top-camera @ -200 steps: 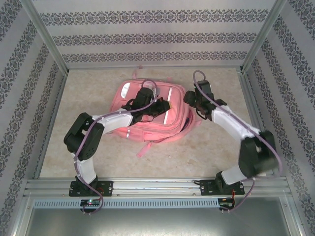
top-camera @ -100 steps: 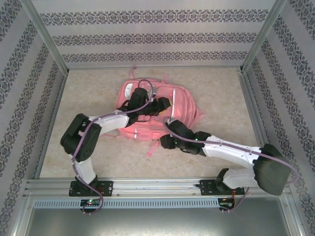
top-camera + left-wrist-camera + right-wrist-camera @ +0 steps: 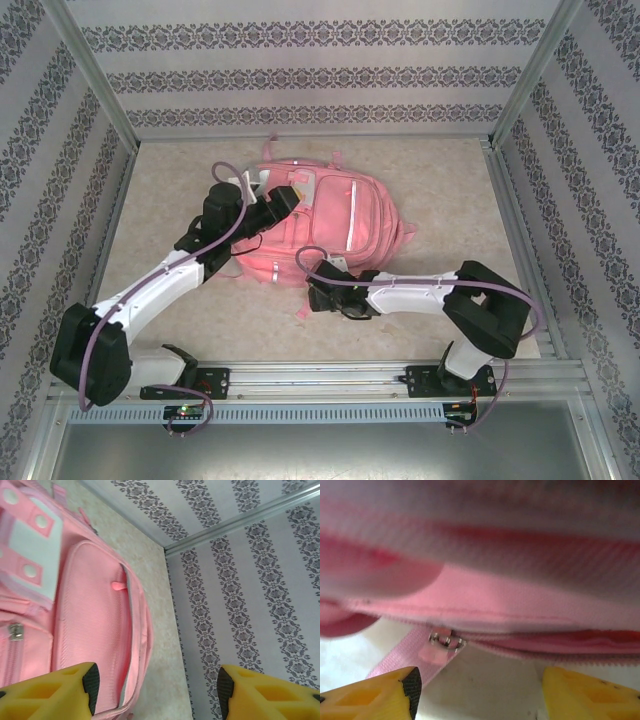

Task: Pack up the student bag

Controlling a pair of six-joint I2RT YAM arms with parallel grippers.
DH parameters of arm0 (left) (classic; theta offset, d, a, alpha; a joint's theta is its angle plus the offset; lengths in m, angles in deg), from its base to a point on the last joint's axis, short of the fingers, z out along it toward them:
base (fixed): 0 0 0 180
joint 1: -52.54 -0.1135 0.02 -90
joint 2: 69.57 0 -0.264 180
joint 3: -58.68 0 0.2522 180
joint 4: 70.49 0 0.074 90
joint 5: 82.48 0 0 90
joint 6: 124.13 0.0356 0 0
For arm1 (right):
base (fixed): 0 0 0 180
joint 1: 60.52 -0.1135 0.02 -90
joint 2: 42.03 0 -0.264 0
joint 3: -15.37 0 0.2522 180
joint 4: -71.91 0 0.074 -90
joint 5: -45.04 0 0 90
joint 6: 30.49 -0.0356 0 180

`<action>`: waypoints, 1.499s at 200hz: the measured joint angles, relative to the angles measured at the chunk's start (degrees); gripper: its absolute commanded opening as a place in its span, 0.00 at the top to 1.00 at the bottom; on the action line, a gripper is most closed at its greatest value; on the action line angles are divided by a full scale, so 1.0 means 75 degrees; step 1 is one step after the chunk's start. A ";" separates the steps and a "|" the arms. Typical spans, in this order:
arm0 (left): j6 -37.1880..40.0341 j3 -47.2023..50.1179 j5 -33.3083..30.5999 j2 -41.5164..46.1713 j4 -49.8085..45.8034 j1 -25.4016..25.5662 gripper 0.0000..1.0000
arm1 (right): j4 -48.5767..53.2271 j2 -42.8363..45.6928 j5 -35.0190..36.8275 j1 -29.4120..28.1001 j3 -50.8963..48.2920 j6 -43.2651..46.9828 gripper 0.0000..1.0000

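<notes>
Pink student bag (image 3: 330, 235), one, on beige table (image 3: 165, 185).

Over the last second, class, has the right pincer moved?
Yes. The right pincer swung from the far right of the student bag toward the near rail, reaching the bag's near edge.

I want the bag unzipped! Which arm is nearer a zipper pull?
Probably the right. The right gripper is open, facing the zipper pull on the student bag. The left gripper points partly past it.

Bare tabletop (image 3: 450, 190) rings the central student bag (image 3: 335, 225).
</notes>
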 measured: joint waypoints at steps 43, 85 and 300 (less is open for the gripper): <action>-0.0035 0.0379 -0.0189 0.0361 -0.0309 -0.0032 0.37 | 0.0393 -0.0370 0.0673 -0.0166 0.0353 -0.0924 0.43; -0.0029 0.0726 -0.0361 0.1145 -0.0516 -0.0105 0.38 | 0.0268 -0.0323 0.1017 -0.0172 0.0271 -0.1300 0.58; 0.0119 0.1003 -0.0557 0.2116 -0.1623 -0.0262 0.40 | -0.1043 0.0070 0.1469 -0.1023 -0.0382 0.0376 0.58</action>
